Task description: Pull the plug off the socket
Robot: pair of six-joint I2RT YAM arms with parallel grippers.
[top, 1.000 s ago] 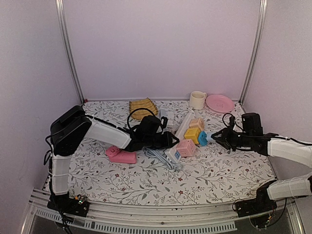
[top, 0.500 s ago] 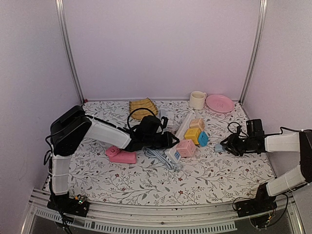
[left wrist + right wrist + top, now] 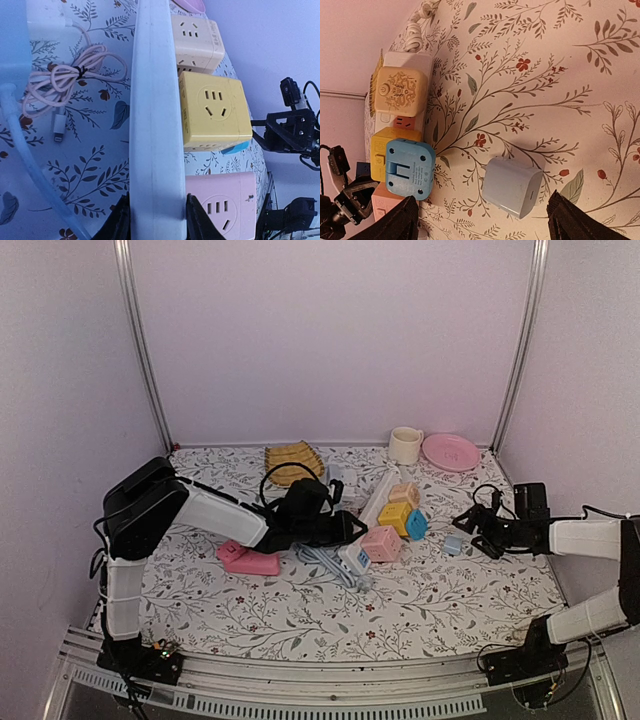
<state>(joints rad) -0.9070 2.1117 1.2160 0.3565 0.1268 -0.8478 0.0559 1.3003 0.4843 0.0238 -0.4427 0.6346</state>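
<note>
The socket (image 3: 372,506) is a long white strip lying slantwise mid-table, with pink (image 3: 381,543), yellow (image 3: 395,516), blue (image 3: 416,524) and cream (image 3: 405,493) cubes along its right side. My left gripper (image 3: 345,530) is shut on the near end of the socket (image 3: 155,125), one finger (image 3: 196,220) against each long side. The plug (image 3: 453,544), a pale blue block, lies loose on the table right of the socket. My right gripper (image 3: 478,531) stands open just right of it, and the plug (image 3: 512,187) lies beyond the tips of its wide-apart fingers (image 3: 395,220), untouched.
A cream cup (image 3: 405,445) and a pink plate (image 3: 450,451) stand at the back right, a yellow slatted object (image 3: 293,462) at the back centre. A pink object (image 3: 250,558) and a grey-blue strip with cable (image 3: 325,565) lie by the left arm. A coiled cable (image 3: 75,72) lies left of the socket.
My right gripper carried the plug away from the socket to the right, set it on the table, opened and let it go. The left gripper has kept its hold.
</note>
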